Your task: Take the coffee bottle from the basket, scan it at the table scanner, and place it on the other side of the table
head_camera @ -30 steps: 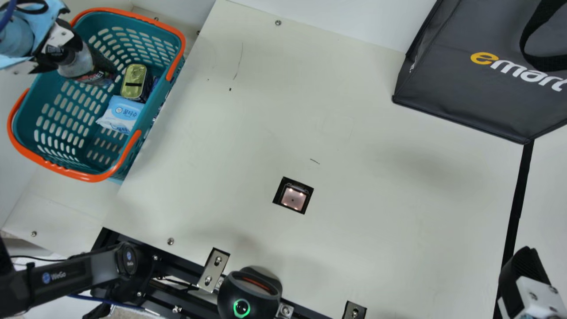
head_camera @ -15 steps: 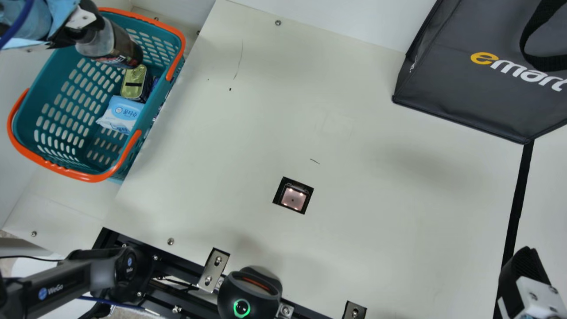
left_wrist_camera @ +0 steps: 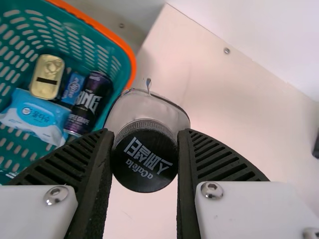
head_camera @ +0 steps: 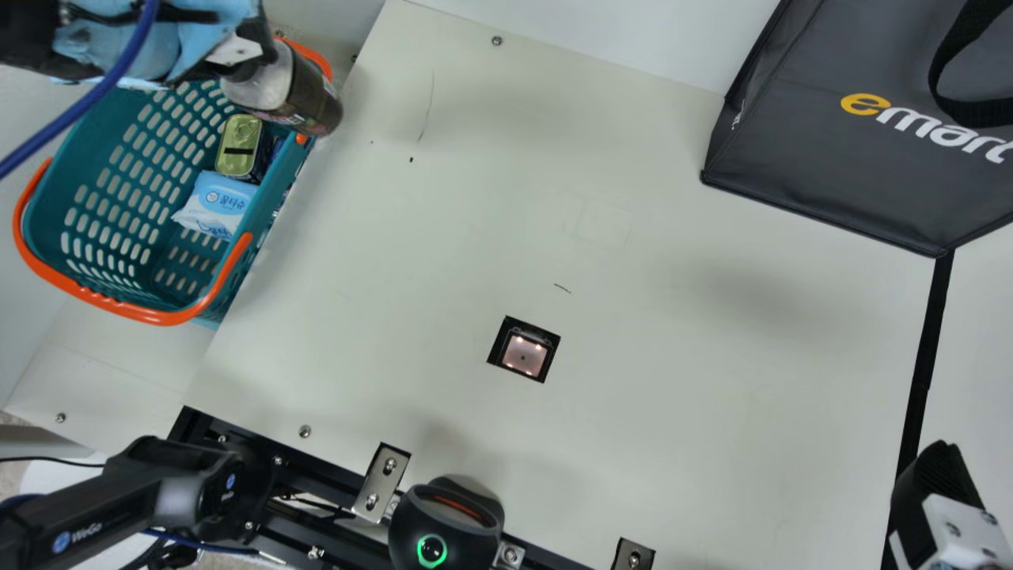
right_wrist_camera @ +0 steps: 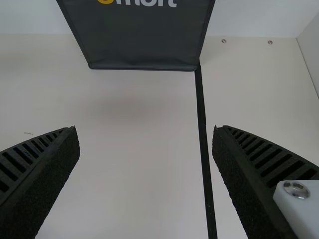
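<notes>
Main view: coffee bottle (head_camera: 297, 93) up at basket (head_camera: 43, 214) rim, over tabletop edge; picking looks basically done. Scan at table scanner (head_camera: 525, 355) and placing across tabletop (head_camera: 673, 396) still to do. Left wrist view: left pincer (left_wrist_camera: 145, 133) gripping bottle by its cap. Right wrist view: right pincer (right_wrist_camera: 145, 130) released, holding nothing.

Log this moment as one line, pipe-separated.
left gripper: closed on coffee bottle by cap, at basket edge | right gripper: open, empty | table scanner: lit, bottle not there yet
</notes>
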